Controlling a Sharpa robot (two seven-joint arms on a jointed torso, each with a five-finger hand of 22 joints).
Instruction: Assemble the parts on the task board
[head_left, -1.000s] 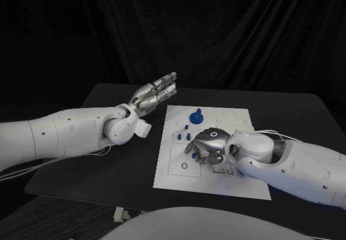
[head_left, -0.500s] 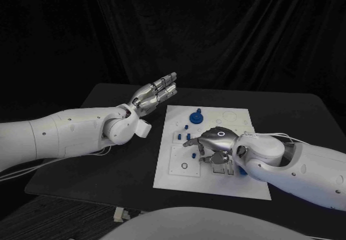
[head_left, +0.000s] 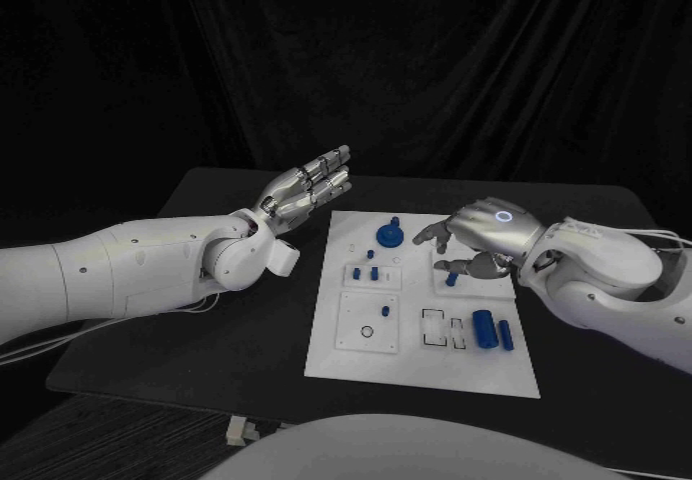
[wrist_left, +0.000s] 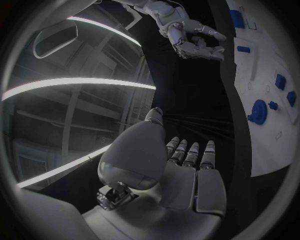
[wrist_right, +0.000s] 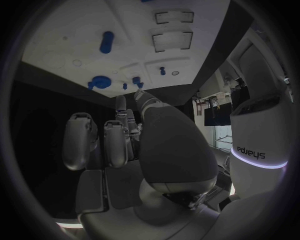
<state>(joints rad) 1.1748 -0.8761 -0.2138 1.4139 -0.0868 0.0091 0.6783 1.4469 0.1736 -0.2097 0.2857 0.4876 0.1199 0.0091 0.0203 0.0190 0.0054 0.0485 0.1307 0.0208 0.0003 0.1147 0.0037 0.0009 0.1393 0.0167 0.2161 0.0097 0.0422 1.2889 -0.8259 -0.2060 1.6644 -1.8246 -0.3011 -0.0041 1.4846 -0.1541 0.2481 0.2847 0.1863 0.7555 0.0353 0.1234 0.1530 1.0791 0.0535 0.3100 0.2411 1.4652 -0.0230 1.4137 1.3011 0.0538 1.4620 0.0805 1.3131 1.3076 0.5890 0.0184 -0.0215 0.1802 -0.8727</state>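
Observation:
The white task board (head_left: 418, 375) lies in the middle of the black table. On it I see a round blue knob (head_left: 392, 236), small blue pegs (head_left: 372, 271), a short blue piece (head_left: 451, 279) and two blue cylinders (head_left: 492, 329) near its right edge. My right hand (head_left: 485, 232) hovers over the board's far right part with fingers bent downward, well above the short blue piece, and holds nothing. In the left wrist view the right hand (wrist_left: 194, 36) stays apart from that piece (wrist_left: 244, 49). My left hand (head_left: 307, 184) is raised flat beyond the board's far left corner, fingers straight, empty.
Rectangular recesses (head_left: 440, 326) and a plate with a small ring hole (head_left: 368, 331) sit in the board's near half. Bare black table (head_left: 216, 330) lies left of the board, and dark curtains hang behind.
My right hand has lifted from the board's near middle and moved to its far right, uncovering the recesses, the two cylinders and the short piece. The left hand has not moved.

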